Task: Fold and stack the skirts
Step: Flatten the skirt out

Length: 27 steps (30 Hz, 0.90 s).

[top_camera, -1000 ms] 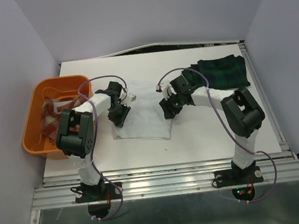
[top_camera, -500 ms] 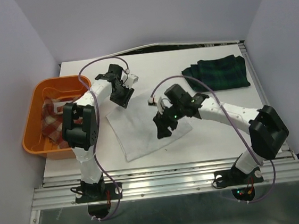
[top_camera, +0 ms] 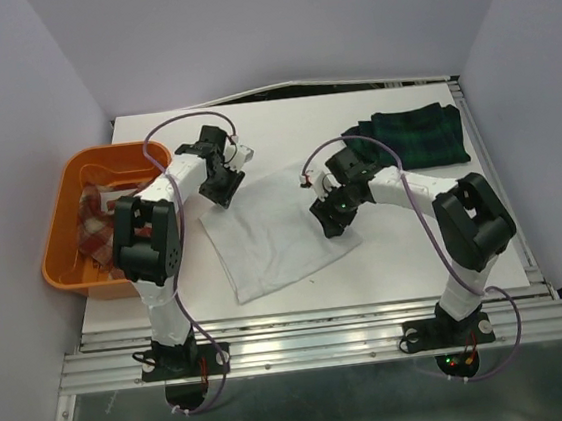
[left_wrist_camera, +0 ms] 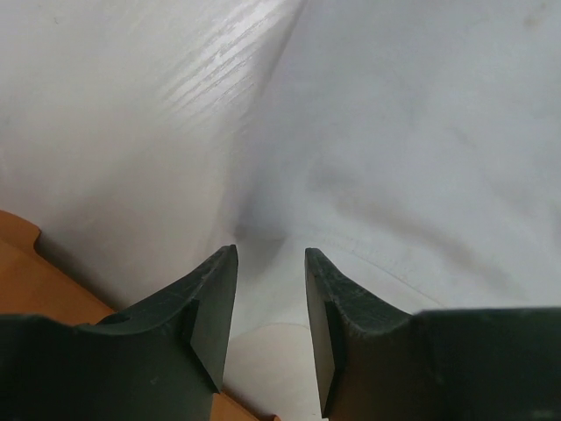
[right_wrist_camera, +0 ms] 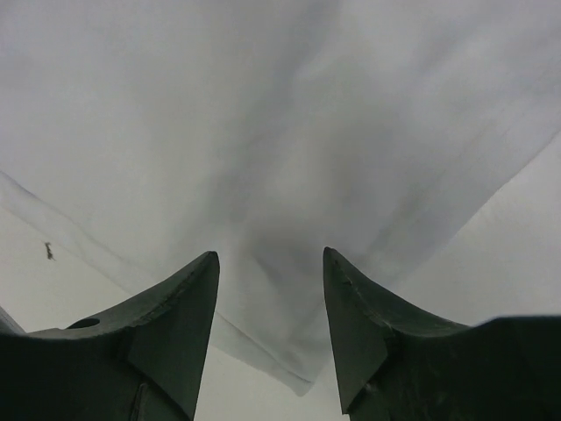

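The white skirt (top_camera: 273,233) lies spread flat and slanted across the middle of the table. My left gripper (top_camera: 220,185) hangs over its far left corner, open, with only cloth (left_wrist_camera: 412,158) and table under the jaws (left_wrist_camera: 270,253). Over the skirt's right corner (right_wrist_camera: 289,158) my right gripper (top_camera: 330,219) is open too (right_wrist_camera: 270,254), nothing held. The dark green-navy plaid skirt (top_camera: 409,137) rests folded at the far right. A red-and-tan plaid skirt (top_camera: 94,222) sits in the orange basket (top_camera: 61,219).
The orange basket stands at the table's left edge, close to my left arm; its rim (left_wrist_camera: 26,294) shows in the left wrist view. Purple cables loop above both arms. The table's front edge (top_camera: 301,304) runs just below the white skirt.
The white skirt has been drawn out and turned into a slanted, flatter spread. My right gripper swung toward the near side, then came back to the right corner. My left gripper shifted to the far corner.
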### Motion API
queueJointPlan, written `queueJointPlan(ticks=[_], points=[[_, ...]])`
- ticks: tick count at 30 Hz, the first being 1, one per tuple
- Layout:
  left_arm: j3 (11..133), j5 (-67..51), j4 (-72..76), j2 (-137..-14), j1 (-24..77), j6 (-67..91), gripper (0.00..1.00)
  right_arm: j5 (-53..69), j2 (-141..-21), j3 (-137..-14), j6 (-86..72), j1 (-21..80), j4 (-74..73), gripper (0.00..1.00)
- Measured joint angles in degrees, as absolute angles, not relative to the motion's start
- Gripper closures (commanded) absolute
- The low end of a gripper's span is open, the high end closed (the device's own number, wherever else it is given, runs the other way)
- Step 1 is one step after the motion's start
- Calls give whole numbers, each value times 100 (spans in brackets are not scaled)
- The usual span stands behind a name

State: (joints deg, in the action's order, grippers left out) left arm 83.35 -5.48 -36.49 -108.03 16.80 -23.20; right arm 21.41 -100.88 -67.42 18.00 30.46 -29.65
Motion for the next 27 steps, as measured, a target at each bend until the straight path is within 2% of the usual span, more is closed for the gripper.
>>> queueJointPlan(ticks=[8, 13, 17, 20, 24, 25, 27], points=[[8595, -532, -3647, -11644, 1664, -2353, 54, 2119, -9966, -6066, 2154, 3044, -3100, 45], [9271, -701, -3579, -11979, 1721, -2373, 45, 2189, -9745, -5839, 2217, 3046, -3227, 45], [9817, -709, -3406, -12287, 1835, -2368, 39, 2169, -9601, -5743, 2222, 3046, -3448, 33], [9924, -784, -3315, -12285, 1876, -2390, 38, 2110, -9502, -5730, 2161, 3046, -3625, 31], [9402, -1061, -3020, -11664, 1874, -2637, 38, 2062, -8984, -5736, 2158, 3044, -3874, 32], [9056, -1142, -3028, -11255, 1861, -2766, 39, 2084, -8757, -5743, 2200, 3044, -3942, 37], [8344, -1345, -3002, -10239, 1859, -3072, 41, 2141, -8403, -5784, 2327, 3046, -4064, 40]])
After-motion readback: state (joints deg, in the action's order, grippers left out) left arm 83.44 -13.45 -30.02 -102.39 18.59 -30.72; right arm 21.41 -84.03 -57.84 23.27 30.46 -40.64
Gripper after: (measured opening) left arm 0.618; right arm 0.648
